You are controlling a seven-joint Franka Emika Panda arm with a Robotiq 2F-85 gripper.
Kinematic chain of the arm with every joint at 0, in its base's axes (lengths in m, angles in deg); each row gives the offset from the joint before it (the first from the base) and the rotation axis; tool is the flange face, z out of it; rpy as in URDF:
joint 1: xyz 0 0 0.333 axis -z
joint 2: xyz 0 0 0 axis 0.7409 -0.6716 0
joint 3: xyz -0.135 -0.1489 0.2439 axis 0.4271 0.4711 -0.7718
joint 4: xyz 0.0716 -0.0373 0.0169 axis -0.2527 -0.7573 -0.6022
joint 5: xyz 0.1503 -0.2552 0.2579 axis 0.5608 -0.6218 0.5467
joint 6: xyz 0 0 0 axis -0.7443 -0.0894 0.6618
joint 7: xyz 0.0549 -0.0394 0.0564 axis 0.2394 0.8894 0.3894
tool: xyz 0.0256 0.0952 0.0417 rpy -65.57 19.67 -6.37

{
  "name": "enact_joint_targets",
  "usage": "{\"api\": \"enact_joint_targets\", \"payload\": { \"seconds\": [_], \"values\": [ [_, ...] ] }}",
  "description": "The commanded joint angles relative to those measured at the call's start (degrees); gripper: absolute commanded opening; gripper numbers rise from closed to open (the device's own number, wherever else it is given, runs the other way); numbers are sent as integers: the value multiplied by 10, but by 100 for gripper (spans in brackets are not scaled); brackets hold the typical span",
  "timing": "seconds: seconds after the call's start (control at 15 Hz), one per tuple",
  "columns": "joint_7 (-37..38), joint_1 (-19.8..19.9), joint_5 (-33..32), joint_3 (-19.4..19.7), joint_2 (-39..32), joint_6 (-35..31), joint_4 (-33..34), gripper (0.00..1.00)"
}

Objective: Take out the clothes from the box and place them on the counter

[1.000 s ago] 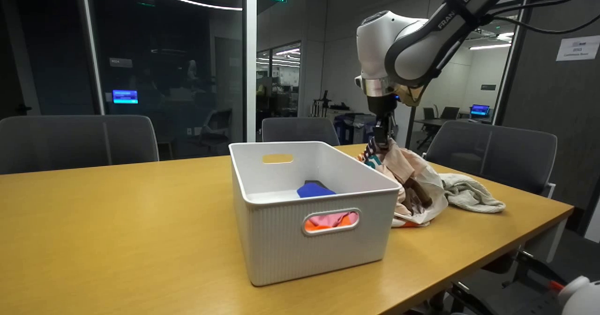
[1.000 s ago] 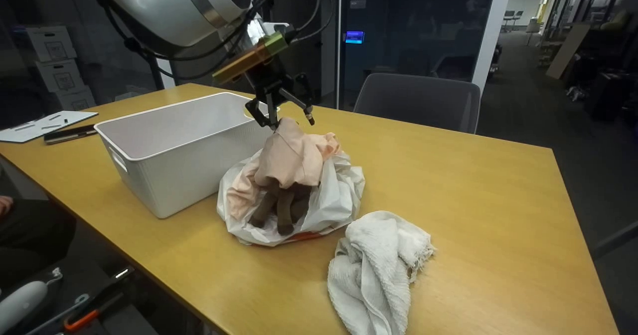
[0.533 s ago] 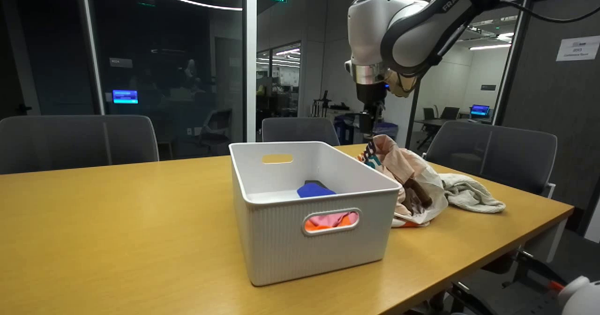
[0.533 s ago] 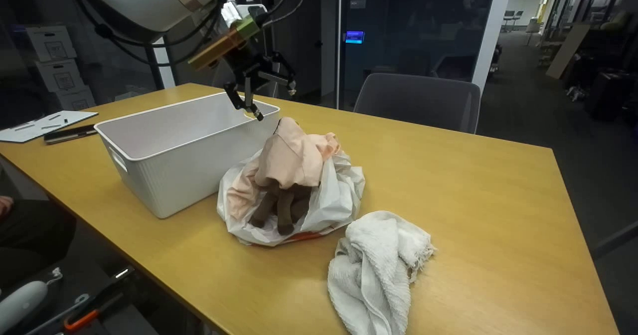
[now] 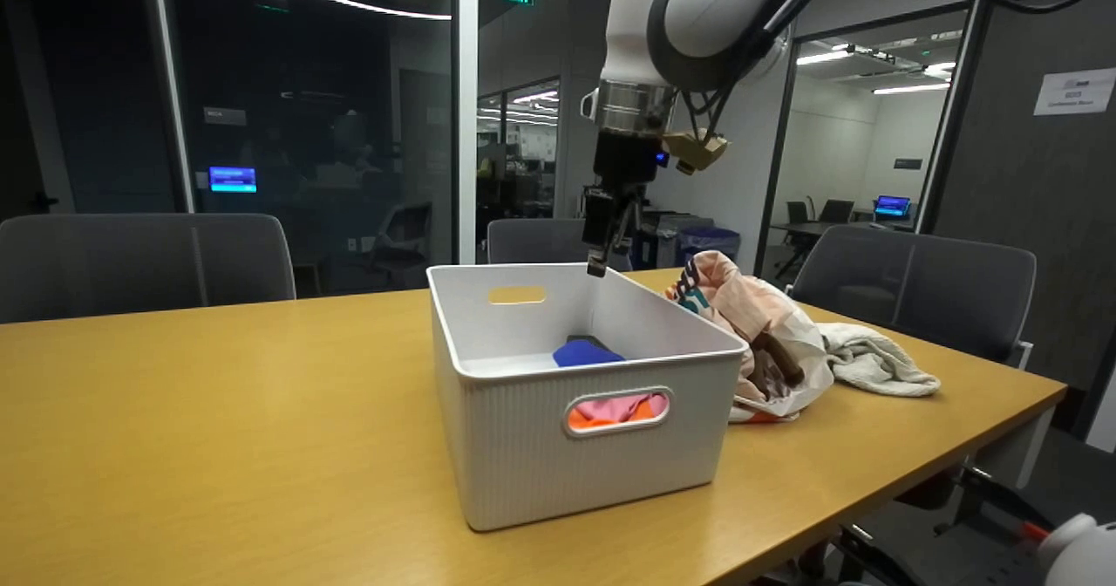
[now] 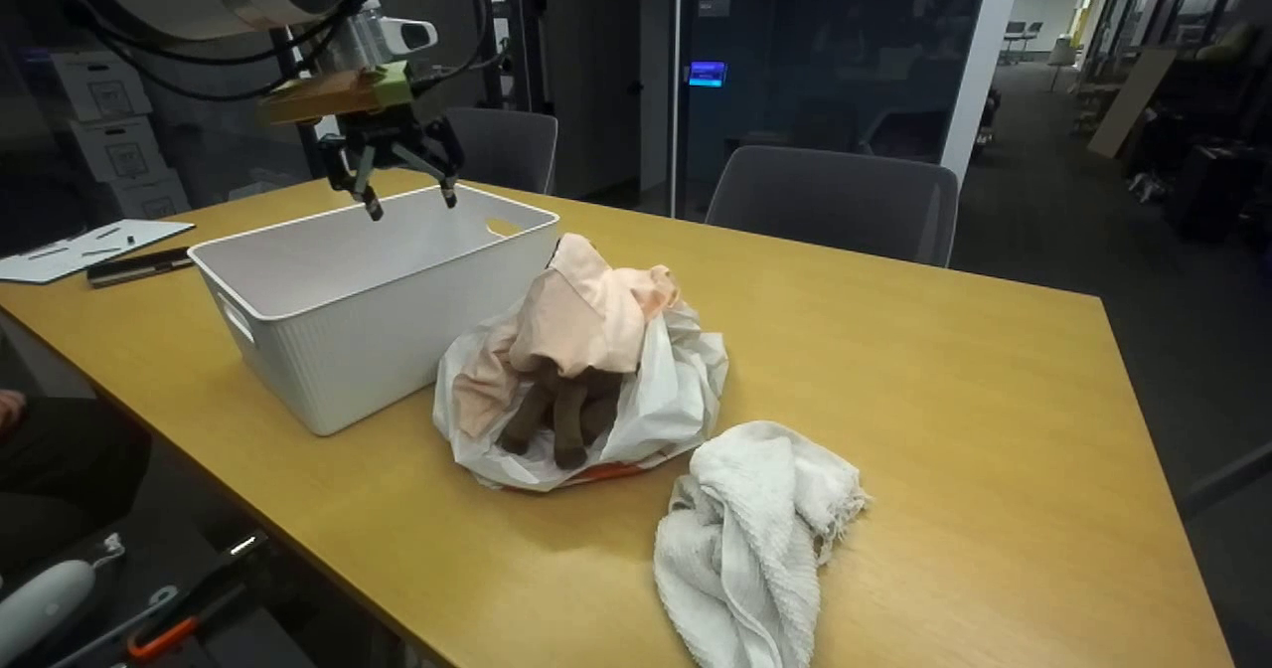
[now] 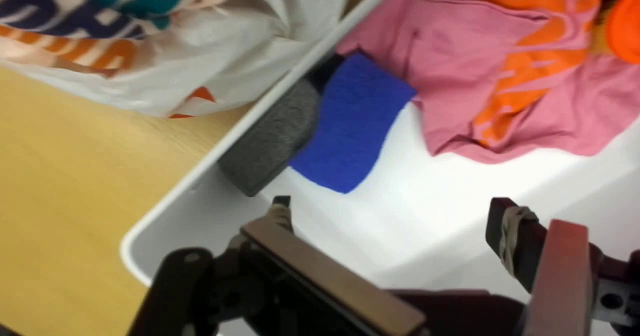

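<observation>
My gripper (image 7: 391, 203): spread wide over the white, rectangular plastic box (image 6: 397, 340)!
Pink cloth garment with orange print (image 7: 465, 61): there, inside that box, below me, upper right in wrist view!

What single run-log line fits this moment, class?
gripper: open, holding nothing, above box | pink garment, blue item: inside box | white towel: on table

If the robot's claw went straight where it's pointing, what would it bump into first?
Probably the bare floor of the white box, perhaps the blue cloth lying there: the open gripper points down inside, but depth is unclear.
</observation>
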Motion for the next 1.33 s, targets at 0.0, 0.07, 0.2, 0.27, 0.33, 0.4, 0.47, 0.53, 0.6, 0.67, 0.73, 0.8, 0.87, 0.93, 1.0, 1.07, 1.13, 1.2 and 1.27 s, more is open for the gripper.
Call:
{"api": "enact_joint_targets", "payload": {
  "seconds": [0.0, 0.07, 0.2, 0.27, 0.33, 0.4, 0.47, 0.53, 0.6, 0.67, 0.73, 0.8, 0.87, 0.93, 1.0, 1.07, 1.13, 1.2, 1.27],
  "values": [
    [-95, 0, 92, -6, -43, -20, 5, 100],
    [-107, 3, 89, -5, -57, -23, 7, 100],
    [-115, 4, 60, 0, -84, -18, 16, 100],
    [-127, 7, 69, -1, -96, -16, 20, 100],
    [-138, 11, 84, -4, -106, -10, 23, 100],
    [-146, 16, 102, -8, -113, -2, 22, 100],
    [-154, 20, 116, -11, -119, 1, 21, 100],
    [-155, 23, 123, -12, -123, 4, 17, 100],
    [-160, 26, 133, -14, -127, 7, 15, 100],
    [-162, 28, 138, -14, -132, 9, 14, 100],
    [-163, 29, 139, -14, -136, 13, 12, 100],
    [-159, 28, 135, -12, -139, 19, 10, 100],
    [-158, 29, 134, -11, -141, 26, 8, 100],
    [-158, 31, 136, -12, -145, 35, 7, 100],
    [-156, 32, 139, -12, -148, 46, 6, 100],
    [-158, 33, 146, -14, -153, 63, 7, 100],
    [-159, 33, 149, -15, -157, 78, 8, 100],
    [-160, 33, 149, -15, -161, 90, 9, 100],
    [-162, 32, 149, -16, -163, 100, 10, 100]
  ]
}}
